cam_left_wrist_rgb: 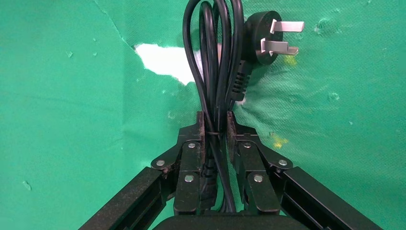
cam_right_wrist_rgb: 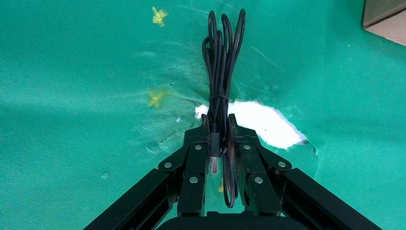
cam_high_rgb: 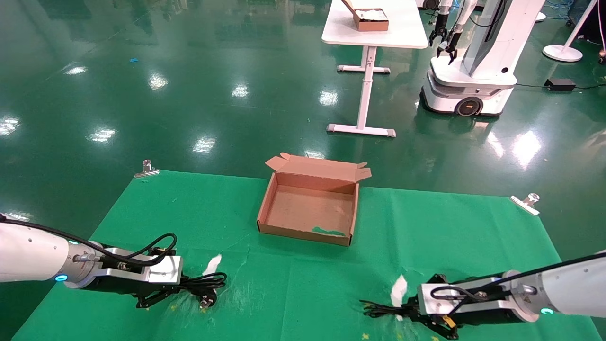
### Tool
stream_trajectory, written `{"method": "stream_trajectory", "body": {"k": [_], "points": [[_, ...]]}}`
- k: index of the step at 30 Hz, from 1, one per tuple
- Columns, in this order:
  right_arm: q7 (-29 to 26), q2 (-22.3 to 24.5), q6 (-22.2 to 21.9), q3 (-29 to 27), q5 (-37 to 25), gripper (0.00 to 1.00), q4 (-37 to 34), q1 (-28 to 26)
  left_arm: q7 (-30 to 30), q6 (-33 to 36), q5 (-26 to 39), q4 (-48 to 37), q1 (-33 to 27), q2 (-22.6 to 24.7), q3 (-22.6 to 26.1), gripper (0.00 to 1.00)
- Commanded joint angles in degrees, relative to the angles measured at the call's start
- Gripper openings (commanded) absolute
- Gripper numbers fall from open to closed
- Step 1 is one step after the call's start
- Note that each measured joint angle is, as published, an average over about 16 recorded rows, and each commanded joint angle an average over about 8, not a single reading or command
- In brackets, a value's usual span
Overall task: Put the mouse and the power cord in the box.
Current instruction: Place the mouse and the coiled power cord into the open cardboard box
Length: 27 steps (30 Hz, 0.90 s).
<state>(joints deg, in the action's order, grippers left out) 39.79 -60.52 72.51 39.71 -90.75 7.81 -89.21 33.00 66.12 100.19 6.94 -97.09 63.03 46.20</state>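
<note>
On the left, the power cord [cam_left_wrist_rgb: 218, 62] is clamped in the left hand [cam_left_wrist_rgb: 215, 129], low over the green desk [cam_high_rgb: 293, 279]; its pronged plug [cam_left_wrist_rgb: 268, 40] hangs free and could be caught on a wall of the box [cam_high_rgb: 303, 234], empty at centre. On the right, the mouse's thin cable bundle [cam_right_wrist_rgb: 222, 57] is pinched by the right hand [cam_right_wrist_rgb: 219, 132]. The mouse body cannot be seen; dangling, it might slip loose.
</note>
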Motion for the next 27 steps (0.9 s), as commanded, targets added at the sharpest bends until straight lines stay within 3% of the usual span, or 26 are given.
{"method": "stream_trajectory", "body": {"k": [1,8,13,16,22,27], "points": [[0.00,-0.20,-0.09,0.29,-0.42,0.00,0.07,-0.03,0.07,-0.10,0.06,0.05,0.11,0.05,0.04,0.00],[-0.27,4.72,2.40,-5.78,8.40,0.00,-1.37,0.23,-3.04,4.83,-3.90,-1.92,-2.71,-1.99,-2.61,0.00],[-0.43,9.72,4.85,-10.11,14.50,0.00,0.27,-2.68,-10.18,9.69,-11.83,-5.44,-7.26,-4.14,-8.05,0.00],[-2.02,10.10,5.45,-10.78,15.38,0.00,2.58,-6.17,-14.72,9.20,-15.84,-7.11,-9.70,-3.52,-10.82,0.00],[-7.01,2.11,2.58,-10.64,15.46,0.00,3.84,-11.28,-21.18,-0.04,-19.56,-7.86,-14.82,0.98,-13.35,0.00],[-7.59,-7.42,-7.34,-11.05,16.07,0.00,-0.76,-10.43,-22.88,-6.13,-19.60,-6.81,-18.75,3.31,-13.34,0.00]]}}
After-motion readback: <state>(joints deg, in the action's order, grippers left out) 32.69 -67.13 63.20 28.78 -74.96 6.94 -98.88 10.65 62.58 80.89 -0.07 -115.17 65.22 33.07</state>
